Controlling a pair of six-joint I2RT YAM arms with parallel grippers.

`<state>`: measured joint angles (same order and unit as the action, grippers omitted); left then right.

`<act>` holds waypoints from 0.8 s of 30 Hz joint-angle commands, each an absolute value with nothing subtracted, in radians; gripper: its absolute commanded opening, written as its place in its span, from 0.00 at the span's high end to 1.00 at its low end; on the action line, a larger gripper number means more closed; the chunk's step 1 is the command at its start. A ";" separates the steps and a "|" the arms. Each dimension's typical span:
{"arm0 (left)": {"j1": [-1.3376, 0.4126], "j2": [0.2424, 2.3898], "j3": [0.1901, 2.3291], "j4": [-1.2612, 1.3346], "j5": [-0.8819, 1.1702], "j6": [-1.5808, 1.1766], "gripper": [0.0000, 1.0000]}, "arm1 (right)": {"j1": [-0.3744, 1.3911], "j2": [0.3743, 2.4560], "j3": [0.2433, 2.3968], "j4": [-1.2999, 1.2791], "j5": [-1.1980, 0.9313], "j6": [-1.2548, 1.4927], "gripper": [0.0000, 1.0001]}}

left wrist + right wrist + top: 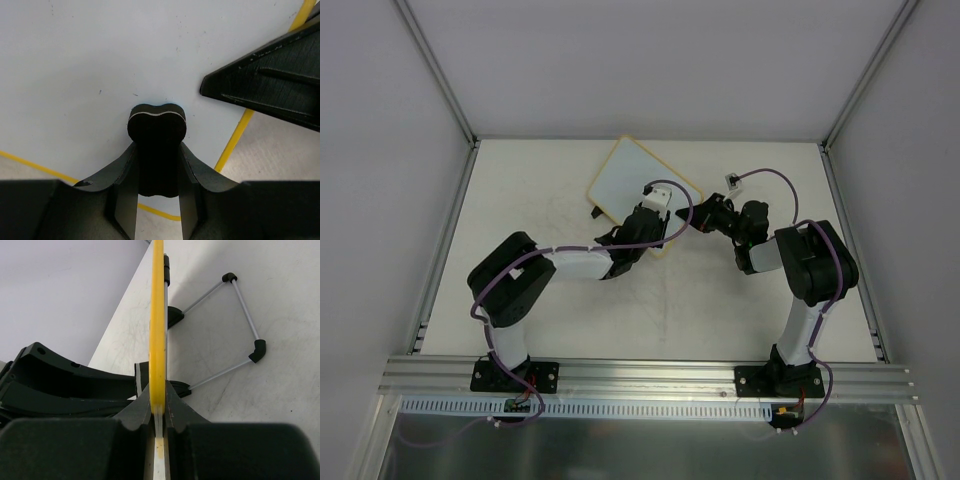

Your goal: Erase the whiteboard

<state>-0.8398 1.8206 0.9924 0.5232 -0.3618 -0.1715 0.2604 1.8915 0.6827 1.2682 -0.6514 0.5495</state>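
Note:
The whiteboard (625,175) lies tilted at the back middle of the table, white with a thin yellow frame. In the left wrist view its surface (100,60) looks clean apart from tiny specks. My left gripper (655,222) (157,150) is shut on the black bone-shaped eraser (157,125), whose end rests on the board near its front corner. My right gripper (702,222) (159,400) is shut on the board's yellow frame (157,315), seen edge-on. One of its fingers (270,85) shows at the right of the left wrist view.
A wire stand (240,330) with black ends reaches out from the board over the table. A small white camera on a purple cable (732,180) is mounted on my right wrist. Grey walls and aluminium posts (440,70) enclose the table.

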 commanded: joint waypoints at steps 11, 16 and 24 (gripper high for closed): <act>-0.793 1.851 1.104 0.574 -0.287 -0.167 1.00 | 0.287 1.838 0.699 1.532 -0.722 0.571 1.00; -0.796 1.864 1.060 0.583 -0.249 -0.199 1.00 | 0.287 1.839 0.701 1.532 -0.724 0.572 1.00; -0.801 1.826 0.916 0.649 -0.271 -0.238 1.00 | 0.285 1.841 0.698 1.532 -0.721 0.571 1.00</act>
